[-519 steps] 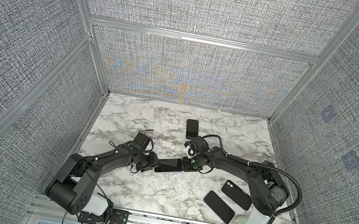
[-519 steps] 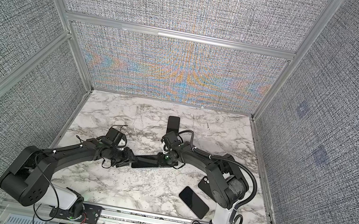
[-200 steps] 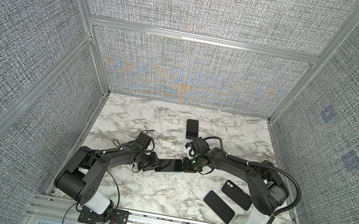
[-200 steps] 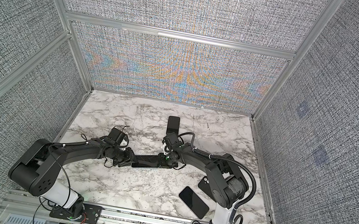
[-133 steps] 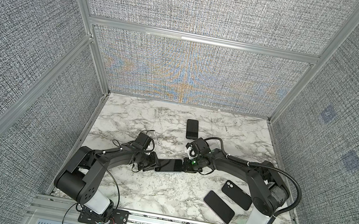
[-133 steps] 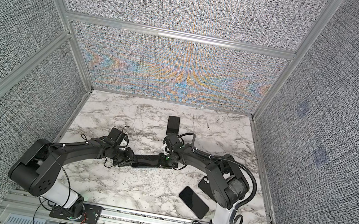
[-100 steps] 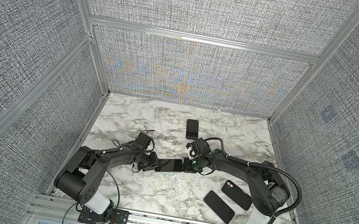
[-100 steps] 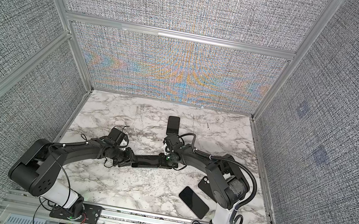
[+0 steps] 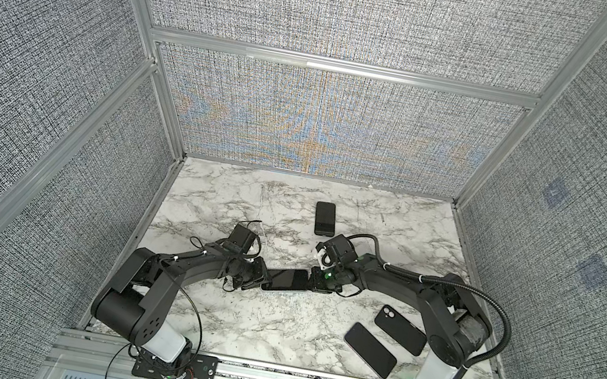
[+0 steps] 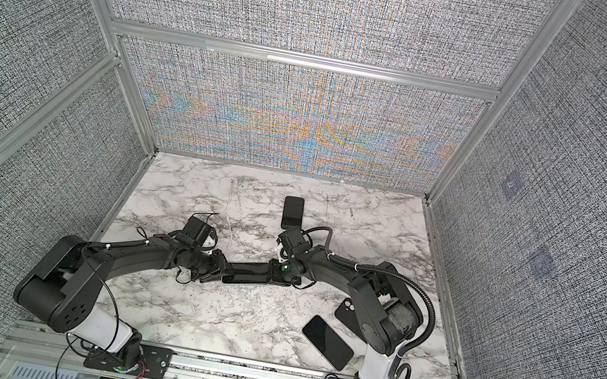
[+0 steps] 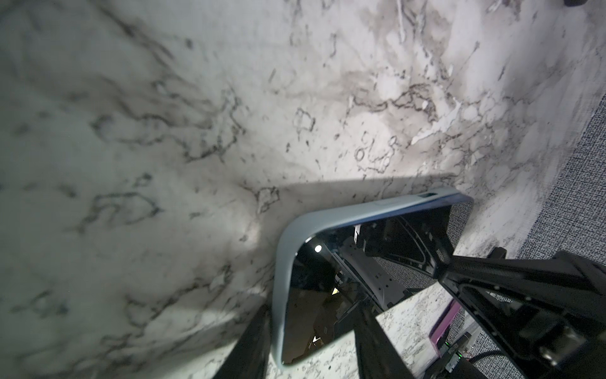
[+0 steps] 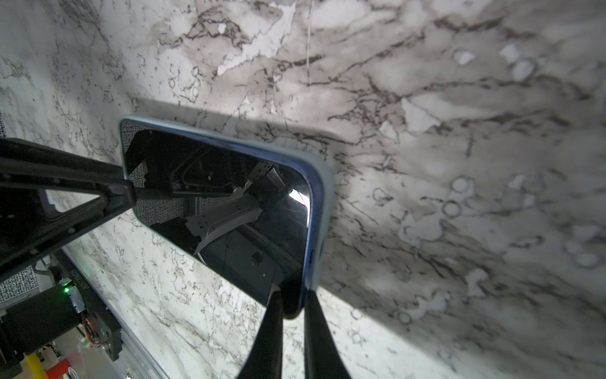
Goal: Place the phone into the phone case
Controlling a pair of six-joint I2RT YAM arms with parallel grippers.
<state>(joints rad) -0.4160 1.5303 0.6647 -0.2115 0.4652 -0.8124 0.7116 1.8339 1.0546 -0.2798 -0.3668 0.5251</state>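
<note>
Pinching the last corner home is, I judge, the step in hand. The phone (image 9: 283,280) is held between both arms over the middle of the desk (image 9: 268,332), lying in its pale blue phone case (image 11: 281,269). The left gripper (image 11: 310,315) has its jaws partway apart, astride the cased phone's edge at one end. The right gripper (image 12: 293,300) has its jaws nearly together, nipping the opposite corner through its thickness.

To do this well I would use the left gripper as a steady anvil and squeeze screen against case back with the right. I would work along the rim without twisting, since a skewed push could pop a seated corner out.

The right wrist view shows a dark blue band of phone edge standing proud of the case lip near that pinch, so the seating looks unfinished; both top views are too distant to show it. Only the top views show a spare handset (image 9: 325,218) toward the back wall, and a face-up handset (image 9: 370,349) beside a dark camera-side slab (image 9: 399,329) near the right arm's base.
</note>
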